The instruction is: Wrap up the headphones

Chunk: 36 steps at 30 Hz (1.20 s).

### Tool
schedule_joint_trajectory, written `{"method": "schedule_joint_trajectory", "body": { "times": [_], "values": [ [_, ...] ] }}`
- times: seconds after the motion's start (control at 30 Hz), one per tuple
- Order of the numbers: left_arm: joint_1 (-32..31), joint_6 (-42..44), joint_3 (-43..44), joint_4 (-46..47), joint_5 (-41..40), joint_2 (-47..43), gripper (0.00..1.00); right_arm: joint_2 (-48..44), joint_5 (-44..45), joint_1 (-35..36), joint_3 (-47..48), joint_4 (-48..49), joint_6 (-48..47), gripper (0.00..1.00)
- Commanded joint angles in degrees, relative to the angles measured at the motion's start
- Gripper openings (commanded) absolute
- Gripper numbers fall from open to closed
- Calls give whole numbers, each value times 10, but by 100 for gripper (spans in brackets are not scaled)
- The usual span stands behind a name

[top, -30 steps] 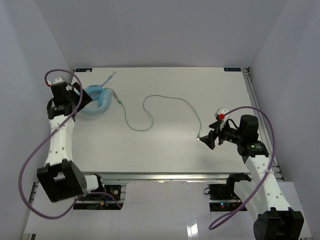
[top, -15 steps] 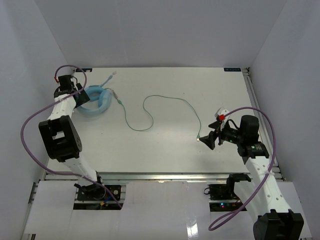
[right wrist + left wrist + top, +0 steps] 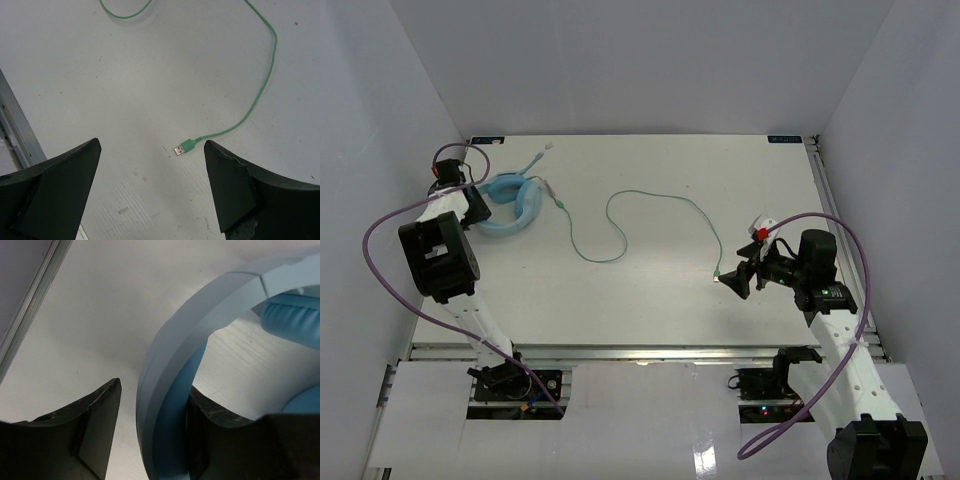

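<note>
At the near right of the table (image 3: pixel 650 310), about 4 o'clock in the overhead view, the right gripper (image 3: pixel 736 281) hangs well above the surface. Its jaws are spread wide and grasp nothing. In its wrist camera the two dark fingers (image 3: pixel 55 192) stand far apart at the bottom corners. The right gripper (image 3: pixel 152 145) frames bare tabletop and the plug (image 3: pixel 184 148). The plug lies flat between the fingers, nearer the right-hand one, and touches neither. From above, the plug (image 3: pixel 718 277) sits just beside the gripper's tips at their 9 o'clock.

From the plug the thin green cable (image 3: pixel 705 215) climbs toward 12 o'clock. It arches over to the left across the middle of the table, drops into a loose loop, then rises toward 10 o'clock. It lies slack on the surface the whole way.

At the far left, about 10 o'clock, the cable meets the headphones (image 3: pixel 512 205). They lie flat on the table, folded into a light blue ring. The left gripper (image 3: pixel 472 200) is at their left edge.

Its wrist camera shows the left gripper (image 3: pixel 155 387) parted and astride the headband (image 3: pixel 170 370). The band curves up between the two fingers. A narrow strip of table shows between the left finger (image 3: pixel 95 432) and the band, so that side is not clamped. The other finger sits close against the band's inner face, and I cannot tell whether it touches. A blue ear cushion (image 3: pixel 292 320) shows beyond, at 2 o'clock.
</note>
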Motion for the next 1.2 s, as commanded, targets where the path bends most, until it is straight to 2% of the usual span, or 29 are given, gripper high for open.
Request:
{"method": "schedule_joint_trajectory", "body": {
  "times": [0.0, 0.07, 0.27, 0.37, 0.57, 0.67, 0.77, 0.9, 1.0, 1.07, 1.17],
  "values": [
    [4, -1, 28, 4, 6, -9, 57, 0, -2, -2, 4, 13, -11, 90],
    [6, -2, 27, 6, 11, -9, 51, 0, -2, -2, 3, 13, -11, 90],
    [6, -4, 12, 16, 42, -25, 16, -6, -4, -2, 2, 9, -14, 90],
    [6, -11, -4, 28, 92, -52, 2, -9, -5, -2, 1, 9, -16, 90],
    [-28, -31, -40, 55, 255, -148, 0, 17, -49, -2, 15, -15, -30, 90],
    [-113, -23, -34, 38, 316, -191, 0, 51, -92, 8, 67, -39, -33, 90],
    [-192, -32, -19, 13, 365, -207, 0, 91, -69, 47, 117, -32, 1, 90],
    [-281, -84, -4, 10, 373, -246, 0, 151, -19, 80, 166, 87, 155, 90],
    [-324, -122, 15, 9, 369, -270, 0, 200, -11, 88, 180, 229, 300, 90],
    [-347, -138, 29, 8, 365, -279, 0, 227, -17, 88, 172, 362, 382, 90],
    [-368, -161, 57, 9, 360, -290, 0, 263, -57, 88, 168, 502, 456, 90]
  ]
}}
